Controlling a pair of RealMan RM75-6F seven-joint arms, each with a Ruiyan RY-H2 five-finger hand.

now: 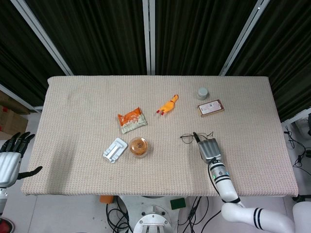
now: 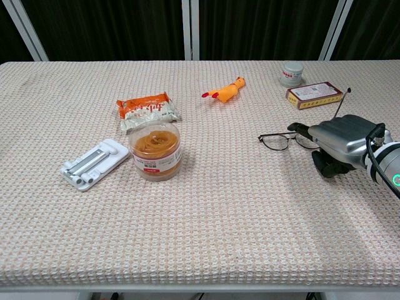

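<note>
The right robot hand [image 2: 340,145], silver-backed with dark fingers curled under, rests on the beige woven bench [image 2: 219,237] at the thin dark wire-framed eyeglasses [image 2: 282,140], its thumb touching the frame's right side; whether it pinches the frame I cannot tell. The glasses lie flat, below the small brown box [image 2: 314,95]. The left robot hand [image 1: 10,155] hangs off the bench's left edge, fingers spread, holding nothing.

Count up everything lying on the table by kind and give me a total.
Wire-framed eyeglasses: 1
Orange snack packet: 1
Clear tub of orange paste: 1
White flat case: 1
Yellow rubber chicken: 1
Small white jar: 1
Brown flat box: 1
Total: 7
</note>
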